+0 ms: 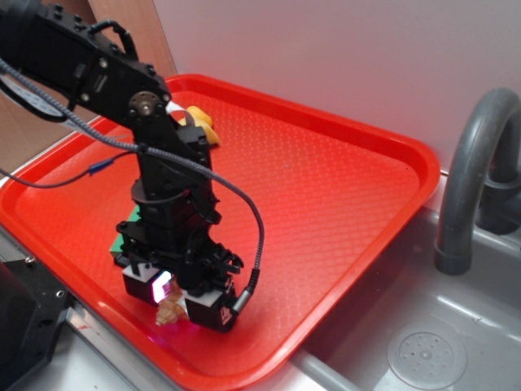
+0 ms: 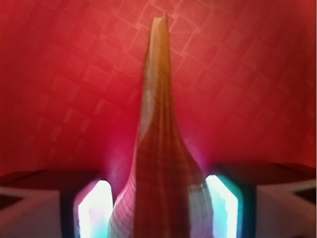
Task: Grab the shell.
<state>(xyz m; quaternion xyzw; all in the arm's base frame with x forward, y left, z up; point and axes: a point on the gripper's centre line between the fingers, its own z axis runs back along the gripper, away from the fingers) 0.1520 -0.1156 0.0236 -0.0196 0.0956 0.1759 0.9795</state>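
Shell is seen between the two fingers of the gripper at the near left of the red tray, its pointed tail shown running away from the camera in the wrist view; the pads are pressed close on both flanks, so the shell is grasped. A green block is mostly hidden behind the arm, and a yellow sponge piece is placed at the far side. A grey tap is set over a sink to the right
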